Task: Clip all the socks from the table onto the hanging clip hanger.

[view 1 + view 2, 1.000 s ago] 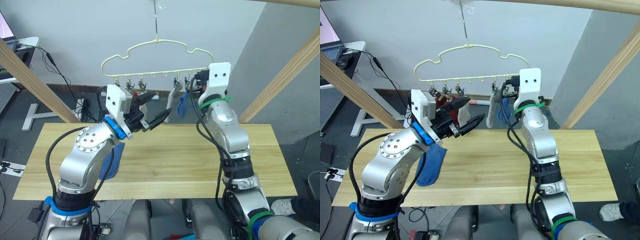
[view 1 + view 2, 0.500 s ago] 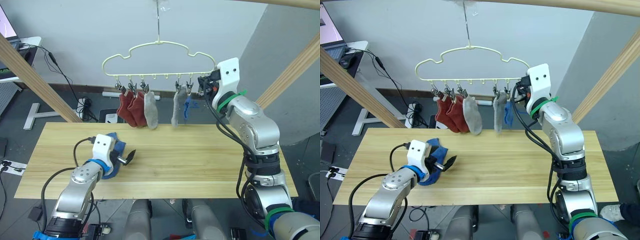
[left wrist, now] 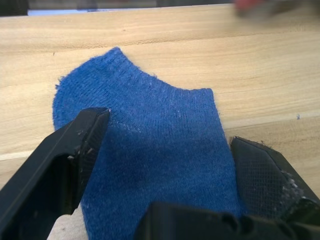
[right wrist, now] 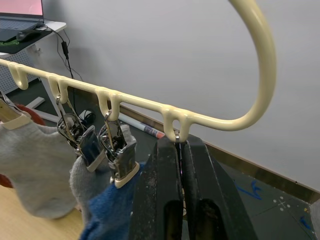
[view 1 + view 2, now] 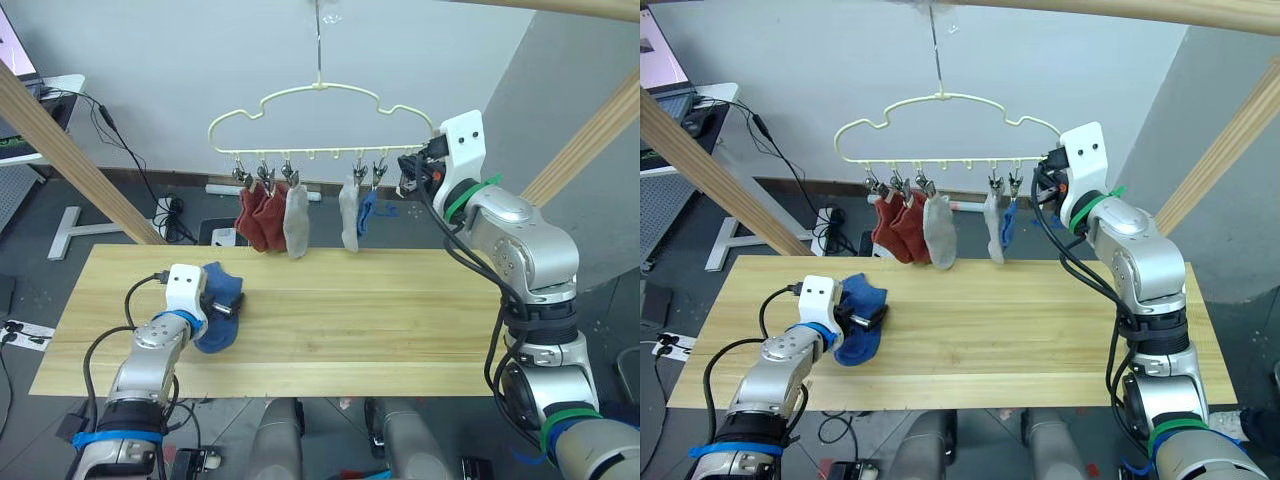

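A pale yellow clip hanger (image 5: pixel 320 95) hangs above the far edge of the table (image 5: pixel 400 320). Two rust red socks (image 5: pixel 255 215), two grey socks (image 5: pixel 296 222) and one blue sock (image 5: pixel 367 210) hang from its clips. Another blue sock (image 5: pixel 222 305) lies flat at the table's left. My left gripper (image 3: pixel 170 135) is open, low over this sock, one finger on each side of it. My right gripper (image 4: pixel 179 145) is shut on the last clip (image 4: pixel 176 136) at the hanger's right end, next to the hanging blue sock (image 4: pixel 112 212).
Slanted wooden beams stand at the left (image 5: pixel 70 170) and right (image 5: pixel 590 130) of the table. A desk with cables (image 5: pixel 60 95) is at the far left. A white frame (image 5: pixel 70 235) lies on the floor behind the table.
My left arm has come down from beside the hanger to the table and now straddles the blue sock. My right gripper has stayed at the hanger's right end.
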Robot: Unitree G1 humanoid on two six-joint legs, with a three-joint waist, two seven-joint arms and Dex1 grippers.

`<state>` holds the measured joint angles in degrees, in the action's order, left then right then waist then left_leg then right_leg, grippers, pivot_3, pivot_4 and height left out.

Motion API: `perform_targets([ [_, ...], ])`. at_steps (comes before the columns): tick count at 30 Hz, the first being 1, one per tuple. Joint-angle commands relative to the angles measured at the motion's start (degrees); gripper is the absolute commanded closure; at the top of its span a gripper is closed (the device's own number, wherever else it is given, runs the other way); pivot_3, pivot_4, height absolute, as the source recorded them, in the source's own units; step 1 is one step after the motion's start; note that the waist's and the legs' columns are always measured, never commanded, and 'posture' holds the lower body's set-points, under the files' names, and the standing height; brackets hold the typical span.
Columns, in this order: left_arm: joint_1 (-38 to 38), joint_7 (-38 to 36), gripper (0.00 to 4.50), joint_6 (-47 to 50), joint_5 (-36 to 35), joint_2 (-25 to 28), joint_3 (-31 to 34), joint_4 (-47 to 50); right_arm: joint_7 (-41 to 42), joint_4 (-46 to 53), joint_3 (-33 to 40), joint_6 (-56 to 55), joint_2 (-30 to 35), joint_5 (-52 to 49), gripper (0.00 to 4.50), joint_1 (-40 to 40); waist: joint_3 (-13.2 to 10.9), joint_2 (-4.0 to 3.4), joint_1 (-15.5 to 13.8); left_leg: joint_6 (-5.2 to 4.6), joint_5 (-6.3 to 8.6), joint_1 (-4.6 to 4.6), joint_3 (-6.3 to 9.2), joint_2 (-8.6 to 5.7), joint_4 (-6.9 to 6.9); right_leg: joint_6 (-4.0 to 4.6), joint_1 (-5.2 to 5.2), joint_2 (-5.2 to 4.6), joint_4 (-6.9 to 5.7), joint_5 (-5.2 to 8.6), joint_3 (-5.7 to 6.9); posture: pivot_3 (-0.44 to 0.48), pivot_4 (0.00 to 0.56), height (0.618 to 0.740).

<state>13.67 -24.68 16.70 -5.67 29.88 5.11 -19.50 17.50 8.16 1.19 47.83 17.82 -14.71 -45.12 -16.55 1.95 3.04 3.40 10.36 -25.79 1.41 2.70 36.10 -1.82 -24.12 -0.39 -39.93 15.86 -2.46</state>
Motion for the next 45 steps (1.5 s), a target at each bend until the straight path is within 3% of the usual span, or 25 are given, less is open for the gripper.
perform_targets([
  [1, -2.7, -1.8, 0.44, 4.8, -2.5, -1.5, 1.2, -1.7, -0.1, 0.5, 1.5, 0.5, 1.3, 0.0, 4.50, -0.5, 0.2, 0.00, 0.1, 0.00, 0.00, 0.00, -0.01, 0.00, 0.00, 0.00, 0.00, 0.00, 0.00, 0.00, -0.01, -0.099, 0.250, 0.740],
  [11, -8.8, -3.3, 3.02, 6.8, -4.8, -3.4, 2.1, 5.4, 0.4, -1.8, 1.5, -0.9, 2.7, 0.4, 4.50, -1.1, 0.6, -0.27, 0.2, -0.02, -0.01, 0.23, -0.06, 0.00, -0.01, 0.00, 0.15, 0.00, -0.02, 0.00, -0.07, -0.093, 0.256, 0.740],
  [16, -7.4, -8.3, 4.41, 2.4, -4.3, -3.2, -2.6, 14.3, 1.4, -5.4, 2.9, 1.1, 3.7, -1.0, 4.50, -3.6, 0.6, -0.27, 0.0, -0.07, -0.04, 0.25, -0.07, -0.04, 0.00, -0.01, 0.19, -0.03, 0.00, 0.01, -0.08, -0.089, 0.258, 0.740],
  [19, -6.3, -12.0, 4.47, -1.1, -4.2, -3.1, -6.6, 20.8, 1.9, -7.7, 5.1, 7.1, 4.0, -3.8, 4.50, -6.1, 0.6, -0.25, -0.3, -0.11, -0.08, 0.16, -0.07, -0.03, 0.01, 0.00, 0.17, -0.05, 0.05, 0.00, -0.05, -0.094, 0.258, 0.740],
  [22, -4.0, -14.6, 4.47, -3.7, -6.3, -5.6, -10.6, 29.8, 0.6, -11.1, 11.4, 20.5, 3.1, -8.9, 4.50, -10.4, 0.6, -0.25, -0.3, -0.11, -0.08, 0.12, -0.07, -0.02, 0.00, 0.01, 0.14, -0.04, 0.05, 0.00, -0.04, -0.102, 0.257, 0.740],
  [29, 2.8, -11.9, 4.47, -12.2, -1.4, -12.2, -17.0, 35.3, -6.3, -17.7, 27.2, 41.8, -1.8, -10.7, 4.50, -19.7, 0.6, -0.25, -0.3, -0.13, -0.07, 0.06, -0.06, -0.05, -0.02, 0.01, 0.12, -0.04, 0.06, -0.01, -0.02, -0.128, 0.254, 0.740],
  [35, 6.0, -9.6, 4.47, -17.7, 3.8, -15.7, -21.3, 31.2, -12.0, -22.6, 34.7, 44.7, -4.3, -11.2, 4.50, -24.2, 0.6, -0.25, -0.3, -0.14, -0.07, 0.02, -0.08, -0.12, 0.00, 0.01, 0.13, -0.07, 0.13, -0.01, -0.04, -0.143, 0.253, 0.740],
  [45, 9.3, -5.5, 4.47, -24.4, 10.3, -18.1, -22.6, 22.9, -18.7, -26.0, 35.4, 44.7, -3.5, -18.3, 4.50, -26.0, 0.6, -0.25, 0.0, -0.15, -0.07, -0.06, -0.07, -0.12, -0.01, 0.00, 0.09, -0.06, 0.16, -0.01, -0.03, -0.152, 0.259, 0.740],
])
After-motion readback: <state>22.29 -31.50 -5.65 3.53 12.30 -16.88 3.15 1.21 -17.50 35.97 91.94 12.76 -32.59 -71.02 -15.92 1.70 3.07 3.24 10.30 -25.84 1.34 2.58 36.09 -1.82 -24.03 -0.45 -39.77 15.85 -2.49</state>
